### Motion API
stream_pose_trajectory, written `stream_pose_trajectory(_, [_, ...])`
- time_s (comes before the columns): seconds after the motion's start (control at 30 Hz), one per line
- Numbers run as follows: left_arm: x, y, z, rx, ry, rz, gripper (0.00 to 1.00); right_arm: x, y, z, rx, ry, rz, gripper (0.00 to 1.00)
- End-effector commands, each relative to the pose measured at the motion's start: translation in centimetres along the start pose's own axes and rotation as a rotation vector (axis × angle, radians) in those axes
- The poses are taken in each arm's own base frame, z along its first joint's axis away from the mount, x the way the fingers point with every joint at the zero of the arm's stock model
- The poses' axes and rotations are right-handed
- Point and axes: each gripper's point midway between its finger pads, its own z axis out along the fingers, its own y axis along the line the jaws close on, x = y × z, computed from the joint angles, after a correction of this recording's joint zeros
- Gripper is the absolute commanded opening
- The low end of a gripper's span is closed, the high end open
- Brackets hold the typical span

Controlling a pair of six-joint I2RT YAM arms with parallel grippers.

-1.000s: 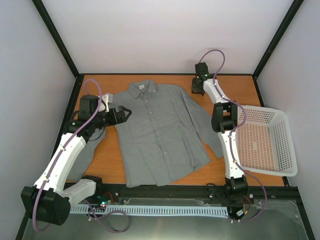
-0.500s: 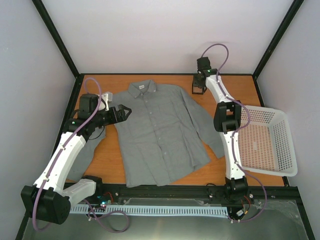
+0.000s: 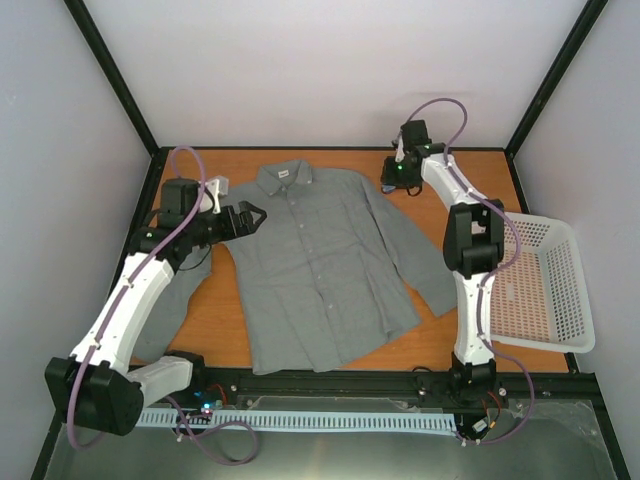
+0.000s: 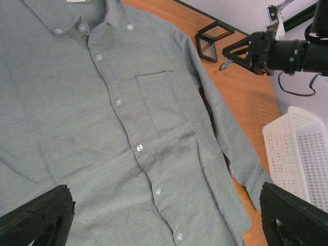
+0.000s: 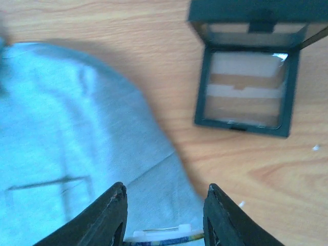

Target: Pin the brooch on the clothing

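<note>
Jaws, top view: the left jaws are spread wide and empty above the shoulder of the large grey long-sleeved button-up shirt (image 3: 320, 270). The right jaws are at the far side by the other shoulder, and their load is too small to tell here.
Shirt, top view: it lies flat and front up on the orange wooden tabletop (image 3: 215, 325), collar toward the far edge. One sleeve runs toward the white perforated plastic basket (image 3: 575, 300).
Left wrist view: its own fingers (image 4: 36, 220) sit at the bottom corners with nothing between them. Below are the chest pocket (image 4: 164, 102) and the button line. Beyond the sleeve the right jaws hover near the small black square frame holder (image 4: 212, 43).
Right wrist view: the fingers (image 5: 110, 215) are partly closed on the small round white-backed brooch (image 5: 164, 237), gripped edge-on by its rim, with its thin pin showing. It hangs over the shirt's edge. The holder shows only wood through its frame.
Handling, brooch: probably light and stiff with a smooth rim that could slip. It is best held by opposite rim edges, leaving the pin free.
Handling, shirt: soft and limp, so likely to bunch under a push. The left jaws could pinch the cloth near the pocket to keep it taut.
</note>
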Motion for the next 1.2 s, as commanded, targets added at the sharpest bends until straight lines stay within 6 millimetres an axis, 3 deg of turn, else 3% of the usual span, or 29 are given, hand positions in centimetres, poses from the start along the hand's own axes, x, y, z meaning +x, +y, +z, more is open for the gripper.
stream_pose_trajectory(0.0, [-2.4,-2.5,0.0,0.089,-0.02,0.011,0.98,-0.3,4.9,-5.1,-0.248,-0.051,0.038,0.4])
stream_pose_trajectory(0.13, [-2.9,-3.3,1.0,0.148,0.013,-0.014,0.98,3.8,8.7,-6.5,-0.498,0.027,0.102,0.4])
stream_pose_trajectory(0.3, [-3.2,-3.6,2.3,0.181,0.045,-0.05,0.98,7.5,11.7,-7.1,-0.534,0.058,0.029,0.4])
stream_pose_trajectory(0.5, [-2.1,-2.8,2.6,0.159,0.07,-0.071,0.98,9.7,9.6,-6.4,-0.383,0.099,-0.012,0.44])
stream_pose_trajectory(0.6, [-1.7,-2.4,2.5,0.143,0.076,-0.076,0.98,10.4,10.6,-5.4,-0.323,0.135,-0.07,0.46])
stream_pose_trajectory(0.73, [-1.7,-2.3,2.1,0.126,0.07,-0.076,0.98,9.9,12.3,-3.3,-0.23,0.137,-0.151,0.54])
stream_pose_trajectory(0.93, [-1.9,-2.3,1.4,0.098,0.072,-0.056,0.98,8.5,12.0,0.8,0.031,0.155,-0.292,0.72])
stream_pose_trajectory(1.1, [-2.4,-2.2,0.3,0.046,0.053,-0.004,0.98,9.0,12.5,2.5,0.119,0.183,-0.398,0.72])
stream_pose_trajectory(1.17, [-2.5,-2.1,0.1,0.034,0.051,0.009,0.98,9.7,12.7,3.1,0.118,0.2,-0.407,0.67])
